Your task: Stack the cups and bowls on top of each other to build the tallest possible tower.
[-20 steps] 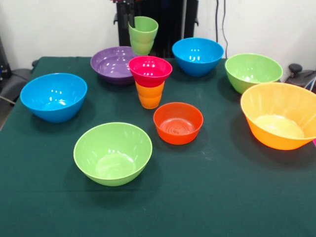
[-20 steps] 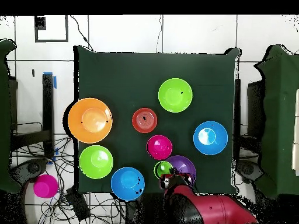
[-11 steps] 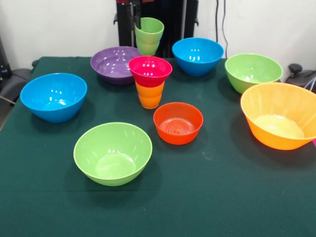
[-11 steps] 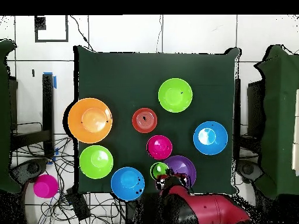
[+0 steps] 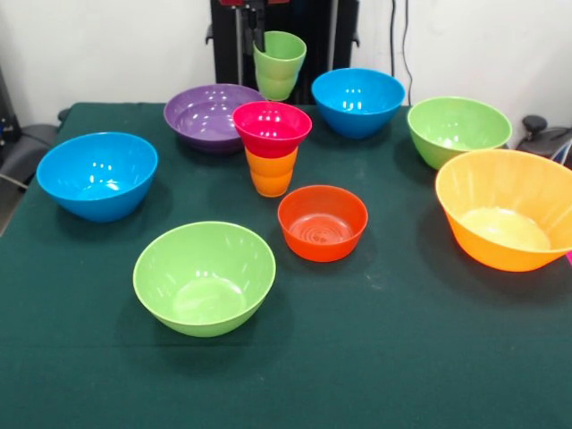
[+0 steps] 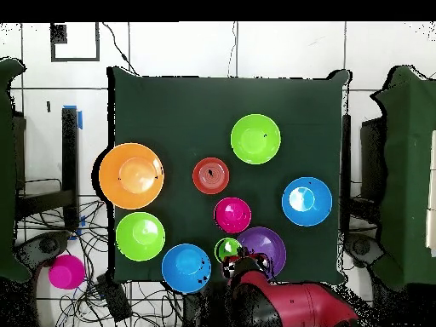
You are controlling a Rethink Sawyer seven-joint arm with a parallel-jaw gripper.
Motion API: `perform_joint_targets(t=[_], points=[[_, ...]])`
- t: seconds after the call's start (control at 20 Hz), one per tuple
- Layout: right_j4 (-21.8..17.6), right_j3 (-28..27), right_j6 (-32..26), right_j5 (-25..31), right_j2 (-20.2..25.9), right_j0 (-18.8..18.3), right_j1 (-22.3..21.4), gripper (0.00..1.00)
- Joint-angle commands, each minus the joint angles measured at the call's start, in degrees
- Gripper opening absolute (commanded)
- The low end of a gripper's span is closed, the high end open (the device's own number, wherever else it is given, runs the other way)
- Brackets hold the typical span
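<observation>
Claw (image 5: 257,20) mostly cut off, behind raised green cup (image 5: 279,64).

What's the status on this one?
Tool shut on green cup, held above the table's back edge. Magenta bowl sits on orange cup. Nothing blocking.

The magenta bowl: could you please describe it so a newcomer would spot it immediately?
Start at the purple bowl at the table's back edge. Just in front stands an orange cup; the small magenta bowl sits on it, the only bowl raised off the cloth.
</observation>
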Motion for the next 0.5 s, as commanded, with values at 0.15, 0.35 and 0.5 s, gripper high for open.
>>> perform_joint_targets(t=[0.15, 0.35, 0.5], points=[[-1.1, 1.2, 6.0, -2.4, -0.2, 1.3, 2.4, 0.00], [-1.2, 0.9, 6.1, -2.7, -0.1, 1.3, 3.1, 0.00], [-1.6, 0.2, 6.6, -3.9, -1.0, 1.8, 4.5, 0.00]])
